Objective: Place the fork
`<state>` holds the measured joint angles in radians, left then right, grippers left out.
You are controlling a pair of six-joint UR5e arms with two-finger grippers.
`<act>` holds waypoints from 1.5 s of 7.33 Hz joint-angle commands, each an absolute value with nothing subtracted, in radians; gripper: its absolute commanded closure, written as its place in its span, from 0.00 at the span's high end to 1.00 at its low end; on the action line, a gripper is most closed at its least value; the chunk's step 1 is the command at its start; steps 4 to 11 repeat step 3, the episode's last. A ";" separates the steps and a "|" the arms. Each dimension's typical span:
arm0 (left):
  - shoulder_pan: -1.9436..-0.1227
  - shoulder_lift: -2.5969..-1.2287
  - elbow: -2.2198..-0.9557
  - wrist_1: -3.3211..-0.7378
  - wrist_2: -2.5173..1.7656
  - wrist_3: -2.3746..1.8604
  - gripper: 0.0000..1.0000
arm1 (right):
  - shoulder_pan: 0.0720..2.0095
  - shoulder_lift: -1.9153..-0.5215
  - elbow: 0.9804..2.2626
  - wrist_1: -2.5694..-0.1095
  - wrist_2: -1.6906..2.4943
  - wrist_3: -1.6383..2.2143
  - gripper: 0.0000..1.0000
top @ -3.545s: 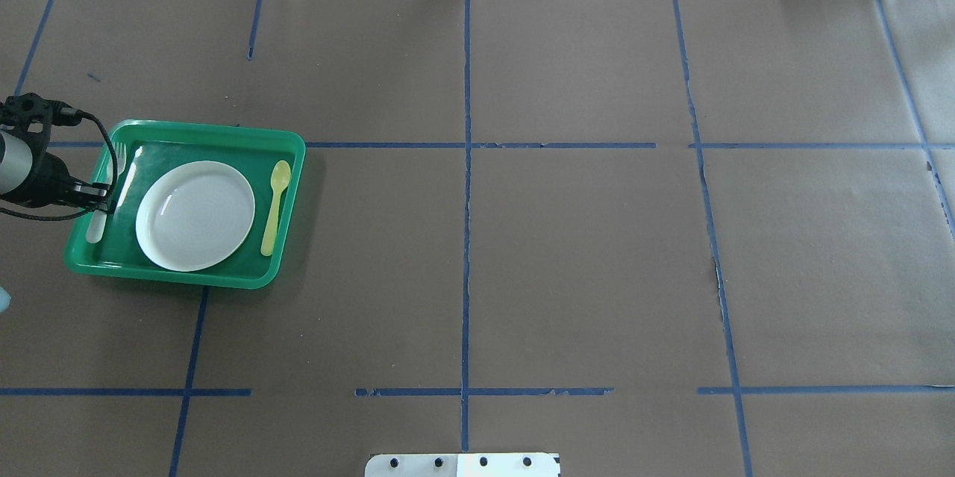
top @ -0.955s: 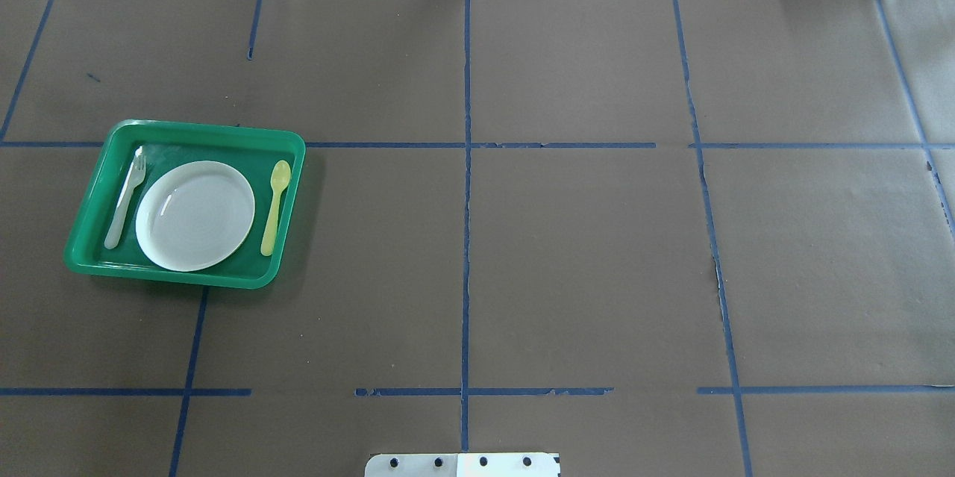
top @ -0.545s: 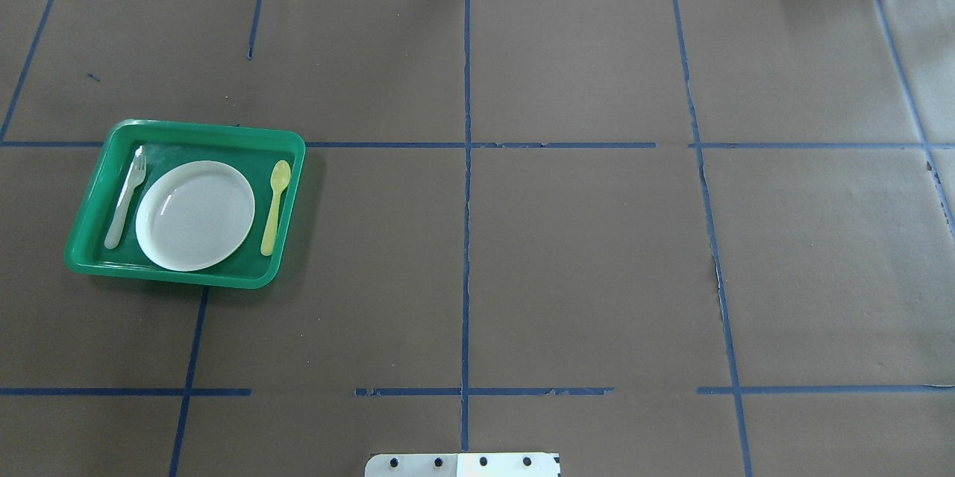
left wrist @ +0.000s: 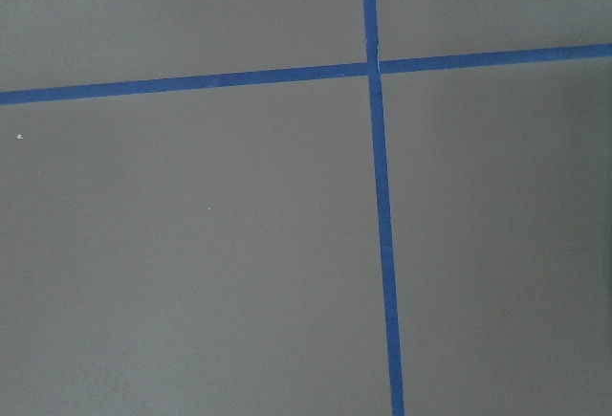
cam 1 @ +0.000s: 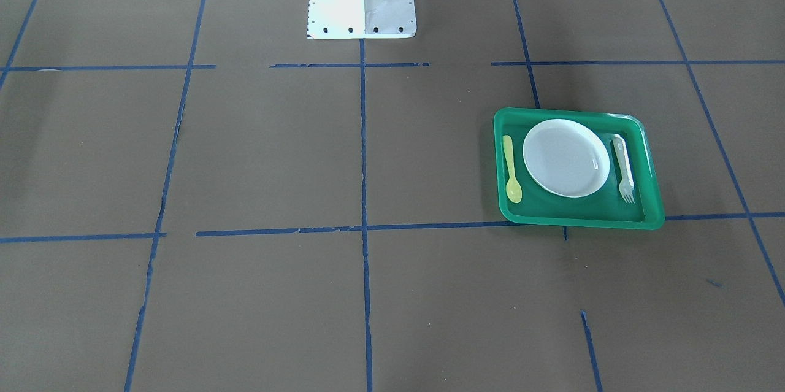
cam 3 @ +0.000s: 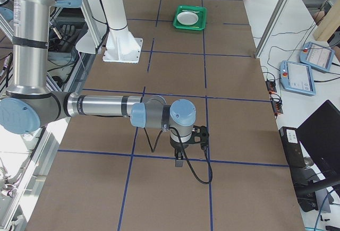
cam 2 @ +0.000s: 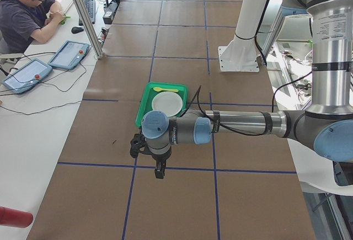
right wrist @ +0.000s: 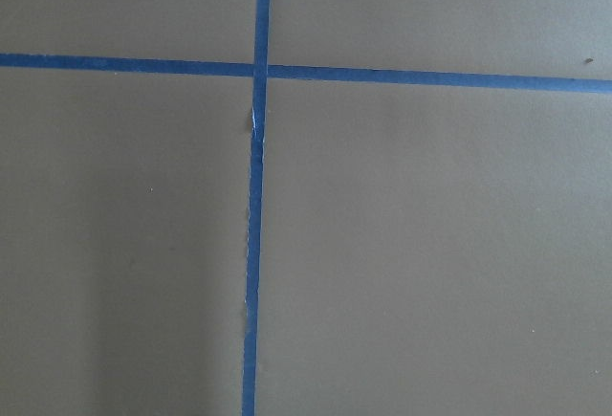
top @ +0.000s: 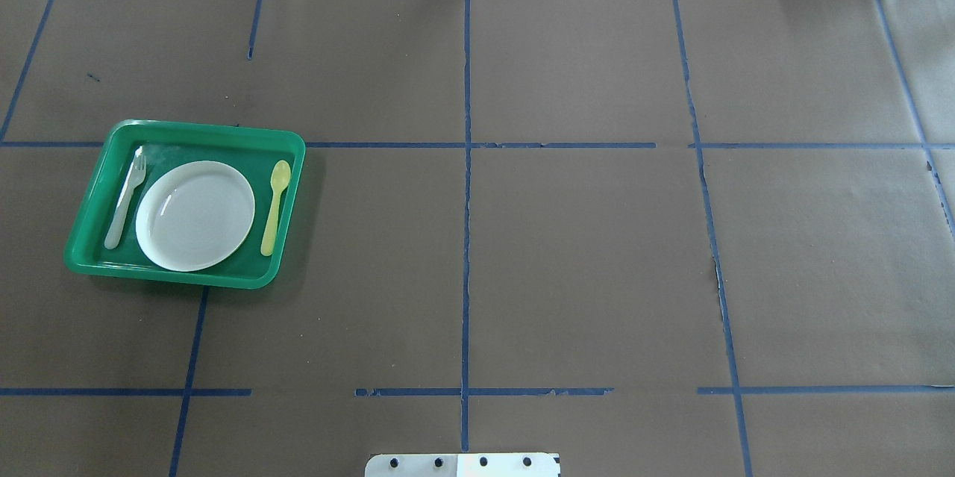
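Fork (top: 125, 197) lies flat in the green tray (top: 186, 128) at middle left of the overhead view, just beside the plate (top: 195, 216), so placement is judged done. Left gripper (cam 2: 159, 172) and right gripper (cam 3: 179, 162) hang over the desk (top: 582, 260), well apart from the tray. Whether their fingers are spread or pressed together cannot be told, and only parking seems left.

Plastic fork (top: 125, 197), glossy tray (top: 224, 132), matt paper (top: 582, 260)
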<state>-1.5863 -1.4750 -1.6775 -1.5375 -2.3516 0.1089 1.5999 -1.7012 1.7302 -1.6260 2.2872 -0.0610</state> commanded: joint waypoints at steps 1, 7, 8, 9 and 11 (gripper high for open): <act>-1.588 -1.479 -1.677 -1.537 -2.352 0.109 1.00 | 1.600 -1.701 1.730 -1.626 2.287 -0.061 1.00; -1.591 -1.479 -1.678 -1.534 -2.352 0.107 1.00 | 1.600 -1.701 1.729 -1.626 2.287 -0.060 1.00; -1.591 -1.479 -1.678 -1.534 -2.352 0.107 1.00 | 1.600 -1.701 1.729 -1.626 2.287 -0.060 1.00; -1.591 -1.479 -1.678 -1.534 -2.352 0.107 1.00 | 1.600 -1.701 1.729 -1.626 2.287 -0.060 1.00; -1.591 -1.479 -1.678 -1.534 -2.352 0.107 1.00 | 1.600 -1.701 1.729 -1.626 2.287 -0.060 1.00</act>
